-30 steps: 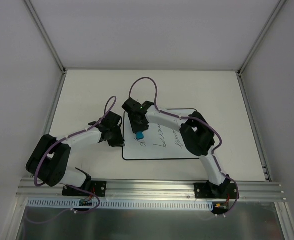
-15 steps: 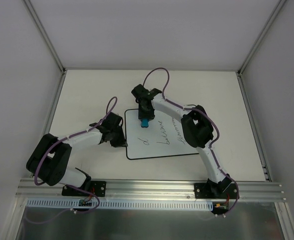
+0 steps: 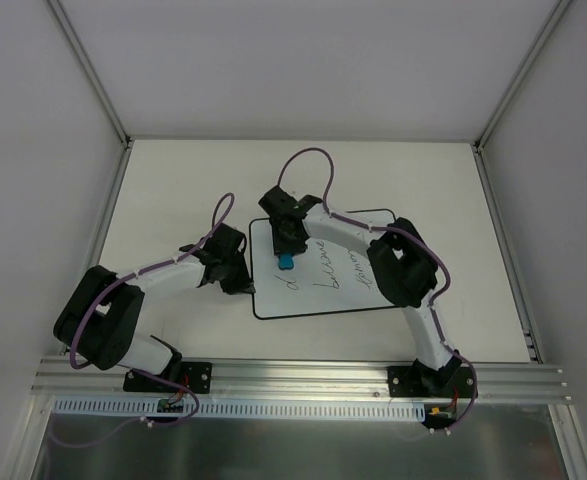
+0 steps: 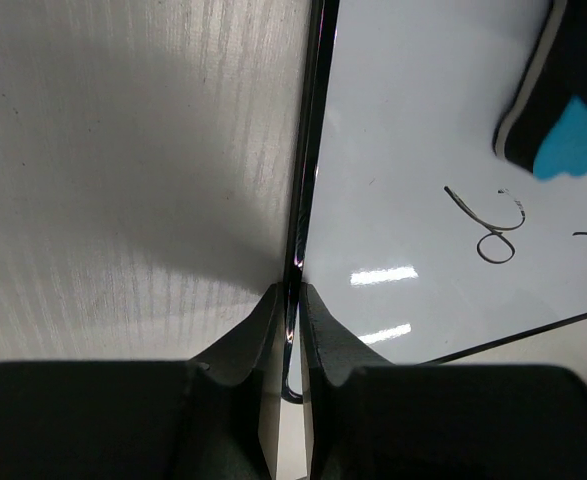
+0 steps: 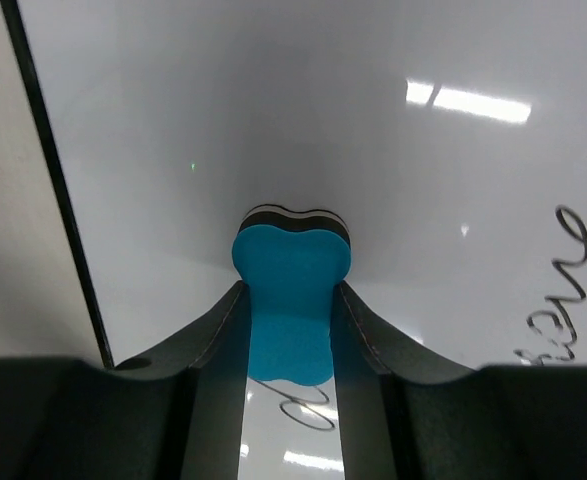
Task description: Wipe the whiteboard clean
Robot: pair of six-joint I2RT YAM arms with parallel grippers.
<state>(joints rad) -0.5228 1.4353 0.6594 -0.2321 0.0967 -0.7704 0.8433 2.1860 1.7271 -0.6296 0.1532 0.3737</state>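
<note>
The whiteboard (image 3: 318,290) lies flat mid-table with black cursive writing on it. It shows in the left wrist view (image 4: 423,150) and fills the right wrist view (image 5: 273,110). My left gripper (image 3: 243,285) (image 4: 292,300) is shut on the whiteboard's left edge near its near-left corner. My right gripper (image 3: 286,252) (image 5: 290,330) is shut on the blue eraser (image 3: 286,262) (image 5: 291,305), whose felt end presses on the board's upper left part. The eraser also shows in the left wrist view (image 4: 568,135). A written loop (image 4: 493,235) lies just near of the eraser.
The cream table (image 3: 173,190) has grey walls at the back and both sides, with metal rails along them. An aluminium rail (image 3: 303,375) carries the arm bases at the near edge. Purple cables loop above both arms.
My right gripper, which swept the eraser away to the board's far left corner, has now come back nearer, toward the writing. The board has turned slightly. My left gripper holds its place.
</note>
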